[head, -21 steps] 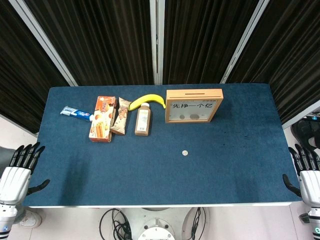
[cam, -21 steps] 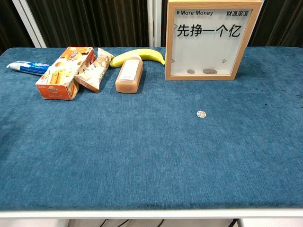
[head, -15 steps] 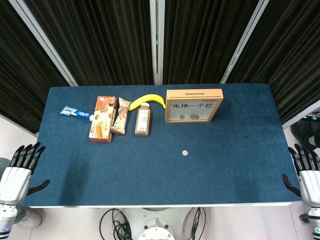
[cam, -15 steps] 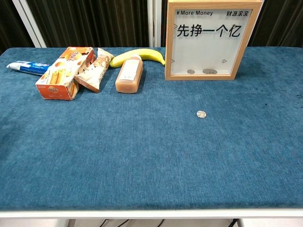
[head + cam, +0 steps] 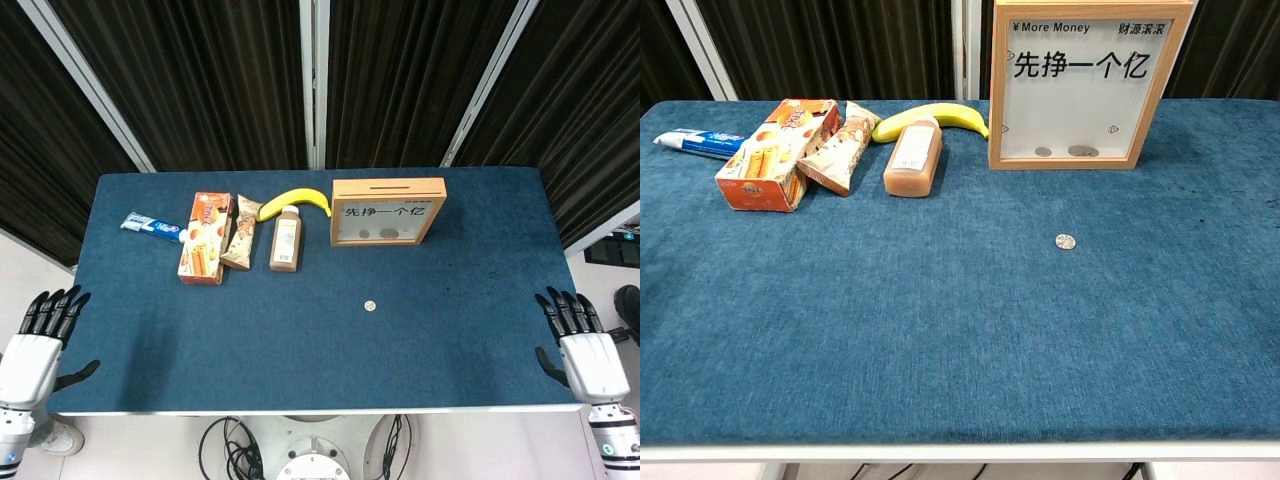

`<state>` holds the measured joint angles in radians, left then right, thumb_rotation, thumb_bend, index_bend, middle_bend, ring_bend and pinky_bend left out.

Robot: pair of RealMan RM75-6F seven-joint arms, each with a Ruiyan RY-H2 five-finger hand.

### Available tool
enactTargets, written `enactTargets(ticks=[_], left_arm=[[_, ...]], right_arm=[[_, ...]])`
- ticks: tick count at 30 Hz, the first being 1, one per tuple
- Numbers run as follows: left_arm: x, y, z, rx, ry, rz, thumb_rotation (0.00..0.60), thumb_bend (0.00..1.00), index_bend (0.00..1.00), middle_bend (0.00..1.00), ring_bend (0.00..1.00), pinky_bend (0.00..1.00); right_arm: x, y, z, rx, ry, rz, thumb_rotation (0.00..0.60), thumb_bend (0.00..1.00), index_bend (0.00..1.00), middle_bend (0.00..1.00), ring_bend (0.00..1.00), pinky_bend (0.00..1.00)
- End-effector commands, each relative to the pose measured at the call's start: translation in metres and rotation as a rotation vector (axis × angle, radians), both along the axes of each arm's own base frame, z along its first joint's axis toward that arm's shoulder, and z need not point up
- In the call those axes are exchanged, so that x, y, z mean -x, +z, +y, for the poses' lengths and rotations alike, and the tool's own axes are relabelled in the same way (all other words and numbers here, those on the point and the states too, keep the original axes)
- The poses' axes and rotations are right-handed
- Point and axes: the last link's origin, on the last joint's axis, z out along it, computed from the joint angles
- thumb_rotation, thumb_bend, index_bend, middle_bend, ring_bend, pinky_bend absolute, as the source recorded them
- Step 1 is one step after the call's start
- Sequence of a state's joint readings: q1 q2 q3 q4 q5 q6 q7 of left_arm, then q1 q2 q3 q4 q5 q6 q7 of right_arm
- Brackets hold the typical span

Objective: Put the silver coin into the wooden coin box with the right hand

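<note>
A small silver coin [image 5: 369, 306] [image 5: 1066, 241] lies flat on the blue table, in front of the wooden coin box [image 5: 388, 211] [image 5: 1088, 84]. The box stands upright at the back with a clear front pane, a slot on top and a few coins inside. My right hand [image 5: 580, 347] hovers open at the table's front right corner, far to the right of the coin. Off the front left corner my left hand [image 5: 38, 342] is open too, holding nothing. Neither hand shows in the chest view.
At the back left lie a toothpaste tube [image 5: 150, 226], an orange snack box [image 5: 205, 236], a snack bar wrapper [image 5: 241, 232], a brown drink bottle [image 5: 286, 239] and a banana [image 5: 295, 201]. Dark curtains hang behind the table [image 5: 480, 290].
My right hand has moved left and inward, from the frame's right edge toward the table's front right corner. The coin, box and left hand have not moved.
</note>
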<state>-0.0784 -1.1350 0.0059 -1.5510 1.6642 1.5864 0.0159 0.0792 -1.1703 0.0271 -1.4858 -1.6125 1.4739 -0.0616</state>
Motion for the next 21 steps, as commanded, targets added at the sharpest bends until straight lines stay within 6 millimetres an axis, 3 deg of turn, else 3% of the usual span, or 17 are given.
enactTargets(ticks=[1,7,11,21], left_arm=[[0.0,-0.001,0.0,-0.001,-0.001,-0.003,0.6,0.12,0.01,0.0,0.0,0.0],[0.003,0.003,-0.001,-0.018,0.007,-0.006,0.6,0.12,0.01,0.0,0.0,0.0],[0.007,0.002,-0.003,-0.016,0.018,-0.002,0.6,0.12,0.01,0.0,0.0,0.0],[0.008,0.003,-0.002,-0.022,0.017,0.0,0.6,0.12,0.01,0.0,0.0,0.0]], right_arm=[[-0.03,-0.019,-0.023,-0.078,0.091,0.044,0.6,0.3,0.0,0.0,0.0,0.0],[-0.069,-0.055,-0.053,-0.199,0.168,0.096,0.6,0.3,0.0,0.0,0.0,0.0],[-0.085,-0.08,-0.071,-0.251,0.183,0.135,0.6,0.3,0.01,0.0,0.0,0.0],[-0.12,-0.135,-0.109,-0.326,0.216,0.15,0.6,0.3,0.21,0.0,0.0,0.0]])
